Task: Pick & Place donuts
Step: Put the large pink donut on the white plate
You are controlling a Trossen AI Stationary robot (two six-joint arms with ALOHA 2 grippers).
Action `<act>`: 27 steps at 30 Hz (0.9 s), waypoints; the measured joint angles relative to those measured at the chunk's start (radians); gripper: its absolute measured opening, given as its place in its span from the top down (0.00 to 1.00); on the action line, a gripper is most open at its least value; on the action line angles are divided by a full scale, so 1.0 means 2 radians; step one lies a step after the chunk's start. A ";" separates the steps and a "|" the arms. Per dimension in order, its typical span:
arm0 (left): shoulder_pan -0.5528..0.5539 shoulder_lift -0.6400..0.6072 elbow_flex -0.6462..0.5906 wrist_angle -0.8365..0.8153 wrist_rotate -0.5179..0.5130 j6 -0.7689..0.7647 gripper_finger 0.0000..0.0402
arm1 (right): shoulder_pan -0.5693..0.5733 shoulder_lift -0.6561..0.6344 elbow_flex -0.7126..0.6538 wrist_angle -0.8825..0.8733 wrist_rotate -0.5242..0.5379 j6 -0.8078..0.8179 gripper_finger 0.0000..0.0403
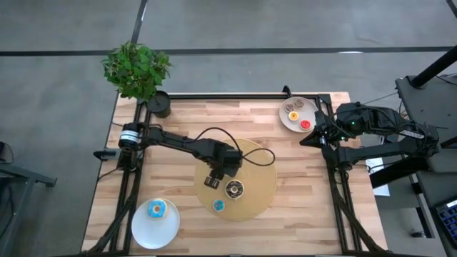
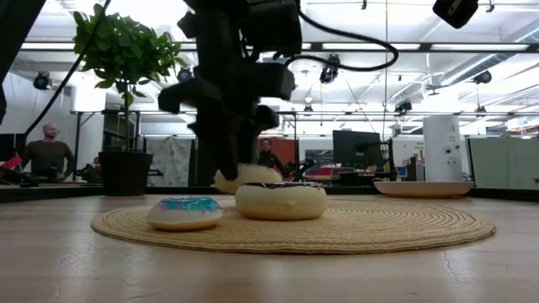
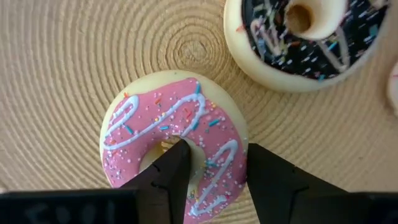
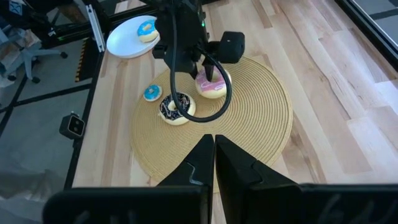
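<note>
Just above the round woven mat (image 1: 253, 160) at table (image 1: 186, 121) centre: pink donut (image 3: 177, 134), left hand (image 3: 214, 171) clamped on its ring — one finger in the hole, one outside. Chocolate donut (image 1: 234, 189) and small blue donut (image 1: 218, 205) on the mat beside. Right hand (image 4: 214, 155) — fingers together, at the table's right edge.
</note>
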 joint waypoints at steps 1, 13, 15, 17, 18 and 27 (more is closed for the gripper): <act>0.000 0.000 0.009 -0.010 0.000 0.001 0.70 | 0.000 0.000 0.000 0.000 0.000 0.000 0.98; -0.015 -0.001 0.127 -0.152 0.001 -0.001 0.70 | 0.000 0.000 0.000 0.000 0.000 0.000 0.98; -0.023 -0.002 0.136 -0.169 0.004 -0.004 0.70 | 0.000 0.000 0.000 0.000 0.000 0.000 0.98; -0.031 -0.003 0.144 -0.182 0.005 -0.012 0.70 | 0.000 0.000 0.000 0.000 0.000 0.000 0.98; -0.035 -0.003 0.148 -0.188 0.005 -0.017 0.70 | 0.000 0.000 0.000 0.000 0.000 0.000 0.98; -0.084 -0.005 0.157 -0.258 0.007 -0.084 0.70 | 0.000 0.000 0.000 0.000 0.000 0.000 0.98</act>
